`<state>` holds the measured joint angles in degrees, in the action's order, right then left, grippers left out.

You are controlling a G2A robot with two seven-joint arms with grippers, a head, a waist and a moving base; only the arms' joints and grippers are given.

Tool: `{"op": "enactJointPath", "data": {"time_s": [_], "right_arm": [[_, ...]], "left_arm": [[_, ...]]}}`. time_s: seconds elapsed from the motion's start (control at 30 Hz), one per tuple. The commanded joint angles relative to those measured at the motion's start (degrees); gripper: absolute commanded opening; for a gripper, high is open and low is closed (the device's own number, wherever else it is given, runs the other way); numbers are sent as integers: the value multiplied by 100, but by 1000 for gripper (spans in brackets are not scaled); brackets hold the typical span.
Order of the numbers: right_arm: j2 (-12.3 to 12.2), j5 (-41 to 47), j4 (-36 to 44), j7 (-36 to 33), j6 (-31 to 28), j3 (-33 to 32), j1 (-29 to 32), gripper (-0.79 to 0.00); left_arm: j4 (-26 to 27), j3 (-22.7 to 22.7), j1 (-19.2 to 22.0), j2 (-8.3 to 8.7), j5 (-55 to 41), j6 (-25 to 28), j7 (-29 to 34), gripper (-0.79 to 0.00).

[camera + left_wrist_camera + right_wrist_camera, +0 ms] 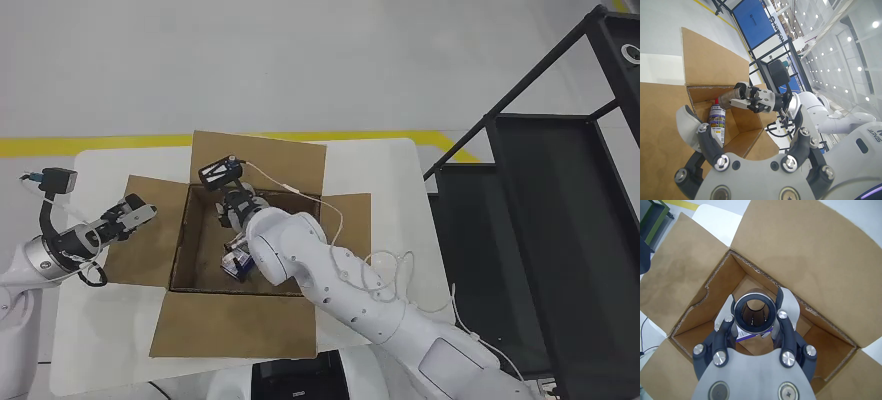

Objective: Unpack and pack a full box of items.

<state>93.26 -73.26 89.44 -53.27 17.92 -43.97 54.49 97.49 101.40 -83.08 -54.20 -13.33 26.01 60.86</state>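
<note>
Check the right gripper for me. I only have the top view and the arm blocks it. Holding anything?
Observer: Yes. The right gripper is shut on a hollow metal tube, held over the opening of the box.
Operator: Anything inside that I can't make out?
Observer: A spray can with a red cap lies near the middle of the box floor.
Operator: And the left gripper?
Observer: Open and empty, off to the side of the opening.

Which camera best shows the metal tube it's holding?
Right wrist view: the metal tube faces it end-on, bore visible, in the right gripper. Left wrist view shows its side; top view: the arm covers it.
</note>
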Motion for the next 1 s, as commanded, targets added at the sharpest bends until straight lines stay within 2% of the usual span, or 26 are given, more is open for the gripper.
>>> {"op": "enactJointPath", "data": {"time_s": [0.0, 0.3, 0.5, 0.73, 0.97], "right_arm": [[-46, 45, 127, -135, -492, -116, 35, -785], [-225, 307, 455, -1004, -2278, -578, -14, -785], [-374, 810, 898, -1571, -3090, -1129, 109, -785], [-563, 895, 1470, -1930, -3496, -1688, 553, -785], [-715, 509, 2343, -1434, -3391, -2087, 1299, -785]], "left_arm": [[0, 0, 0, 0, 0, 0, 0, 0], [0, 0, 0, 0, 0, 0, 0, 0], [0, 0, 0, 0, 0, 0, 0, 0], [0, 0, 0, 0, 0, 0, 0, 0], [0, 0, 0, 0, 0, 0, 0, 0]]}}
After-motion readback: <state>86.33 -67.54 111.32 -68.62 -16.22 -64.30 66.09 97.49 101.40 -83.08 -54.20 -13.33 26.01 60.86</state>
